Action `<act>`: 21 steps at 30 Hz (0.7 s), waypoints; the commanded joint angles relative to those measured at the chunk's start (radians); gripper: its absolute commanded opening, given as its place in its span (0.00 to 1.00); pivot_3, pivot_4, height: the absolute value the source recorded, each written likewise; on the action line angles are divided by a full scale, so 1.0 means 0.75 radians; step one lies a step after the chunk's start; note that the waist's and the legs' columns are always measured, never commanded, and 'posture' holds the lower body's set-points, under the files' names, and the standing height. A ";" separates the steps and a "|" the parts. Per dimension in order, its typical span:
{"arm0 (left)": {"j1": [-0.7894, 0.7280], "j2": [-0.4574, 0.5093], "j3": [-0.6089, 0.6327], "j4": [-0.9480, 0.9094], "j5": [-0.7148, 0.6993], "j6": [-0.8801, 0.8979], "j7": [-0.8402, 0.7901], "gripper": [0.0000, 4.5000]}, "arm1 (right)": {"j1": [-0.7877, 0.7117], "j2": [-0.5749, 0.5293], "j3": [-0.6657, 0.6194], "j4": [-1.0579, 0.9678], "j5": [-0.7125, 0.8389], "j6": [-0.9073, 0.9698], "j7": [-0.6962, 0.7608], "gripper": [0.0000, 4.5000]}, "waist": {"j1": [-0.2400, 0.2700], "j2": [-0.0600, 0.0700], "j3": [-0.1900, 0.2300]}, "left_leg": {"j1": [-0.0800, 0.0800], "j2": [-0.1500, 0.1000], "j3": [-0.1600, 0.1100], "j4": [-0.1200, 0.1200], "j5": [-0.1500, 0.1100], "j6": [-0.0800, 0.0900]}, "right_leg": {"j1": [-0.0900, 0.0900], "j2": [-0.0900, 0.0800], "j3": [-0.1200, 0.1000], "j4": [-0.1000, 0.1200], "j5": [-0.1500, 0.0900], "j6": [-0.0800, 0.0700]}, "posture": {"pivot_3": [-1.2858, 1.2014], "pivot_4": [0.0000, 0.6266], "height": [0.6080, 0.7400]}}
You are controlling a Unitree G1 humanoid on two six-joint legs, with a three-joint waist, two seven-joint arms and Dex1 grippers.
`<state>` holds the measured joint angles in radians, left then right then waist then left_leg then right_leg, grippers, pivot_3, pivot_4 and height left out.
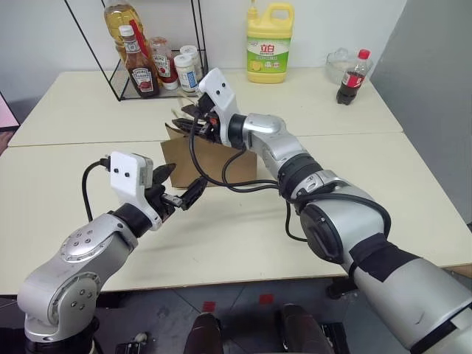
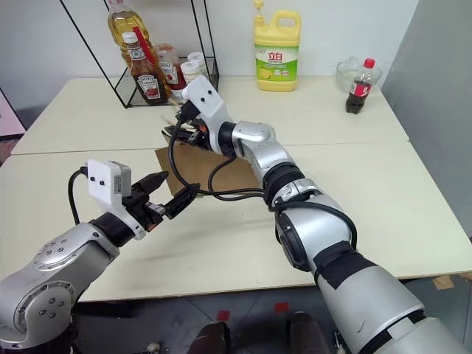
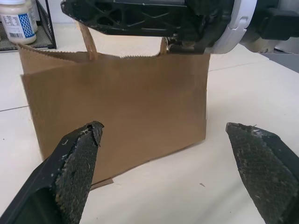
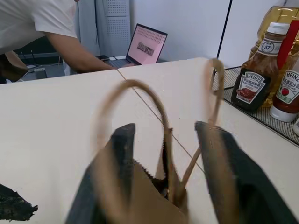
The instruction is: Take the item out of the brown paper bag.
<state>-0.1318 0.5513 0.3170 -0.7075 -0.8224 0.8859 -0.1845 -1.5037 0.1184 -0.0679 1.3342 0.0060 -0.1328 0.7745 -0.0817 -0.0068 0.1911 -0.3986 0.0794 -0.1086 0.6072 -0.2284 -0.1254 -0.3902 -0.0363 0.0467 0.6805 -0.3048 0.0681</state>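
Your right gripper (image 4: 163,154) stood parted around the brown paper bag's (image 3: 117,121) handles at frame centre; your left gripper (image 3: 170,154) gaped wide.

Far counter (image 1: 310,103): yellow detergent jug (image 1: 269,43), cola bottle (image 1: 352,77) near glass bowl (image 1: 339,65); wire rack (image 1: 158,74) holding sauce bottles (image 1: 140,66).

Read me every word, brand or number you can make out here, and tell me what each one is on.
"HEINZ" and "57": dark sauce bottle in the wire rack.
"立白": yellow detergent jug.
"HEINZ": ketchup bottle.
White jar: print too small.
Cola bottle: label unreadable.
Laptop screen: unreadable.
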 commanded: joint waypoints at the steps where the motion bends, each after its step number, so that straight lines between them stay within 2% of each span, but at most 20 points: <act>1: -0.025 0.016 0.009 -0.007 0.006 -0.027 -0.007 1.00 | -0.003 -0.020 -0.013 -0.069 0.021 -0.008 0.033 0.78 | 0.000 0.000 0.000 | 0.000 0.000 0.000 0.000 0.000 0.000 | 0.000 0.000 0.000 0.000 0.000 0.000 | 0.52 0.24 1.00; 3: -0.031 0.022 0.004 0.001 0.006 -0.027 -0.016 1.00 | 0.006 -0.033 -0.010 -0.076 0.020 -0.007 0.049 0.96 | 0.001 0.000 0.000 | 0.000 0.000 0.000 0.000 0.000 0.000 | 0.000 0.000 0.000 0.000 0.000 0.000 | 0.52 0.24 1.00; 4: -0.034 0.024 0.003 0.005 0.006 -0.027 -0.020 1.00 | 0.011 -0.040 -0.007 -0.080 0.021 -0.007 0.057 0.99 | 0.001 0.000 0.000 | 0.000 0.000 0.000 0.000 0.000 0.000 | 0.000 0.000 0.000 0.000 0.000 0.000 | 0.52 0.24 1.00; 15: -0.127 0.102 -0.023 0.143 0.033 -0.043 -0.151 1.00 | 0.139 -0.203 0.030 -0.247 0.036 0.045 0.201 0.99 | 0.001 0.000 0.000 | 0.000 0.000 0.000 0.001 0.000 0.000 | 0.001 0.000 -0.001 0.000 0.000 0.000 | 0.52 0.24 1.00; 21: -0.182 0.204 -0.001 0.233 0.059 -0.045 -0.259 1.00 | 0.343 -0.319 0.088 -0.601 0.071 0.208 0.337 0.99 | 0.002 0.000 0.000 | 0.000 0.000 0.000 0.001 0.001 -0.001 | 0.001 0.000 -0.001 0.000 0.000 0.000 | 0.52 0.24 1.00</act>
<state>-0.2513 0.6846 0.2876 -0.5297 -0.7851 0.8772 -0.3557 -1.2556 -0.1029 -0.0072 0.9864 0.0304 -0.0096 0.9961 -0.0802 -0.0071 0.1909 -0.3984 0.0794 -0.1088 0.6080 -0.2280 -0.1262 -0.3895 -0.0364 0.0464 0.6805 -0.3048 0.0682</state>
